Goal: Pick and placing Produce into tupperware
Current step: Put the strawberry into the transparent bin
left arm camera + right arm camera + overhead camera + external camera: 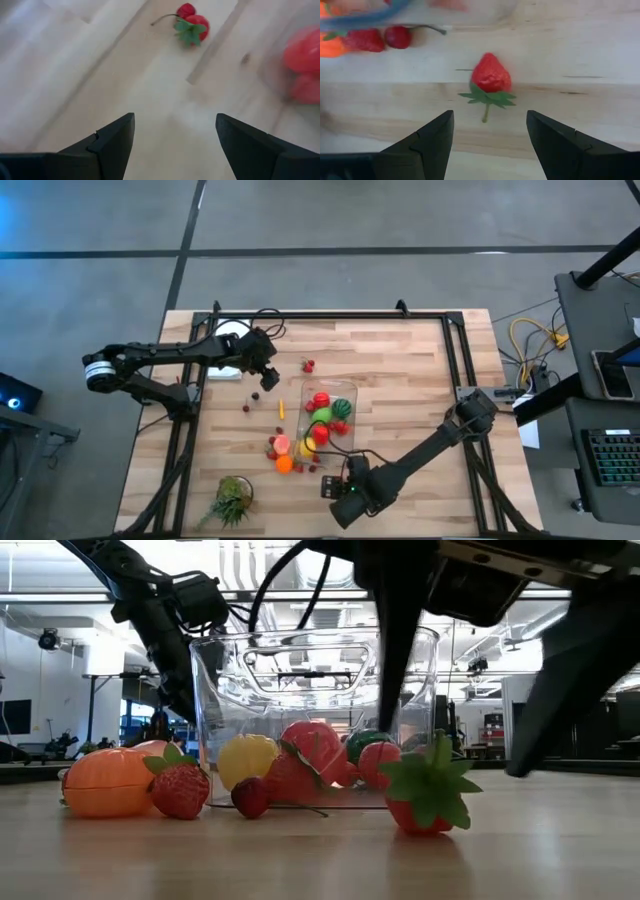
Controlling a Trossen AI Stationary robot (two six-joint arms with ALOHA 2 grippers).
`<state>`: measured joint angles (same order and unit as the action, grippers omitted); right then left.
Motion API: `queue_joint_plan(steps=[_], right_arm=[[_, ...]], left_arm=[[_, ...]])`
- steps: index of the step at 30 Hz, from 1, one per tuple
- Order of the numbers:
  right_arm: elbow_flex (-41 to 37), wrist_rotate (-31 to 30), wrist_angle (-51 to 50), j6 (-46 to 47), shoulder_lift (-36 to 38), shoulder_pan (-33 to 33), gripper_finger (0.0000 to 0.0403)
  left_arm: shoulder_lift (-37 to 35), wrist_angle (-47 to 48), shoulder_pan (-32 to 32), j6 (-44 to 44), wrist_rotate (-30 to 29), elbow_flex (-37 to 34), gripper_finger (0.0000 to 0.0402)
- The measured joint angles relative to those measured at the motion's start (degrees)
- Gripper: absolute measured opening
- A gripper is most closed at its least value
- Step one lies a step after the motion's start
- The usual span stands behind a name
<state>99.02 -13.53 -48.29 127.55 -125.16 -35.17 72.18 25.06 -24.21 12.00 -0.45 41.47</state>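
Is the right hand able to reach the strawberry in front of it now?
Probably yes: the right hand is open, the strawberry lies just ahead between its fingers' line, and bare table surrounds it.

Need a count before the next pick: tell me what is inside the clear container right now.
The tupperware holds several produce pieces: several red ones, a green one, a dark green one and a yellow one. They overlap, so anything beneath them is hidden and an exact count is unsure.

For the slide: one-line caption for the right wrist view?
Right gripper, jaws open, lined up on a strawberry lying on the wooden table.
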Motion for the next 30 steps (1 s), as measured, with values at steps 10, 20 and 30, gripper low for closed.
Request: queue_joint_plan(steps=[10, 20, 30], right_arm=[[-0.01, -1.54, -1.14, -2.82, -0.09, 0.21, 0.0242], [-0.11, -1.32, -0.79, -7.49, -0.20, 2.67, 0.0242], [-0.17, 4.66, -0.84, -13.13, -1.73, 5.24, 0.0242]], left_arm=[[-0.51, 1.28, 0.00, 1.12, 2.69, 0.87, 0.0265], [-1.09, 0.85, -0.01, 0.95, 2.69, 0.87, 0.0265], [-1.09, 0.87, -0.07, 0.59, 3.18, 0.87, 0.0265]])
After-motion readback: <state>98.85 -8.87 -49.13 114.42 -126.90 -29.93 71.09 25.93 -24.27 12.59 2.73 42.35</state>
